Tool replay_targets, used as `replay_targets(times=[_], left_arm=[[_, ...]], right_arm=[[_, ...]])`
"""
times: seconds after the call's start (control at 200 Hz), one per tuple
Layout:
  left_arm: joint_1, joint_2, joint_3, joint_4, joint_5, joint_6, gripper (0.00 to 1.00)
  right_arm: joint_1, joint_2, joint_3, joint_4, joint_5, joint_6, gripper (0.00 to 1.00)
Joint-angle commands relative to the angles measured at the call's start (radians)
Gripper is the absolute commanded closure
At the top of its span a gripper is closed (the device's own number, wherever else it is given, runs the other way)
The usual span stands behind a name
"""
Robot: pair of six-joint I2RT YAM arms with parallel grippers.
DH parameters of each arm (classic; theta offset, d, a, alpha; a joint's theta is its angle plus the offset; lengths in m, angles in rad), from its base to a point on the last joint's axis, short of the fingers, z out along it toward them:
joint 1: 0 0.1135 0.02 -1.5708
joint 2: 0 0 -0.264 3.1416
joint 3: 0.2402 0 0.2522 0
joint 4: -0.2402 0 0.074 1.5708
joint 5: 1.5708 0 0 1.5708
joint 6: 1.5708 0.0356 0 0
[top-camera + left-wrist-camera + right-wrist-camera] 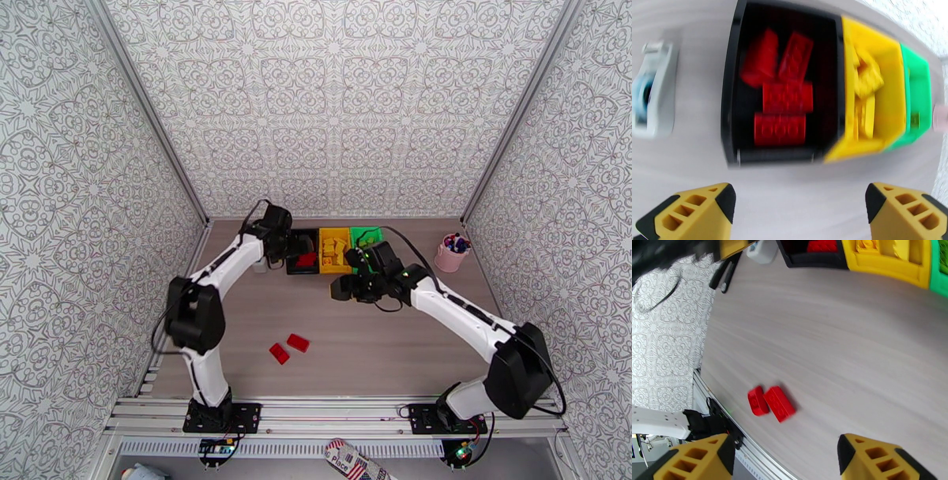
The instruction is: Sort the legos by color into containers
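Left fingers (691,213) spread; nearest red lego (779,129) lies crosswise.

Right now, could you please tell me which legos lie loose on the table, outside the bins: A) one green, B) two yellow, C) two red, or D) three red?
C: two red legos lie side by side on the bare table.

Left fingers (691,213) gape wide, empty; right fingers (877,461) stand parted, empty.
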Motion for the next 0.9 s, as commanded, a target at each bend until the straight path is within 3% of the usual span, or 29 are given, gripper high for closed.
replay_targets(times=[0.0,0.21,0.415,0.625,0.895], left_arm=[[-0.049,-0.123,-0.153,0.006,-0.054,0.031,0.07],[-0.182,-0.286,-0.471,0.050,-0.066,0.014,0.04],[-0.258,-0.402,-0.702,0.143,-0.042,-0.053,0.01],[-0.341,-0.395,-0.786,0.171,-0.073,-0.078,0.01],[-0.415,-0.320,-0.776,0.164,-0.142,-0.079,0.02]], right_arm=[[-0.003,-0.069,-0.071,-0.027,0.031,-0.016,0.25],[-0.003,-0.180,-0.210,-0.024,0.025,0.000,0.23],[-0.003,-0.286,-0.335,-0.009,0.026,0.037,0.22],[-0.002,-0.370,-0.400,0.004,0.033,0.081,0.22],[0.000,-0.399,-0.416,-0.003,0.037,0.091,0.22]])
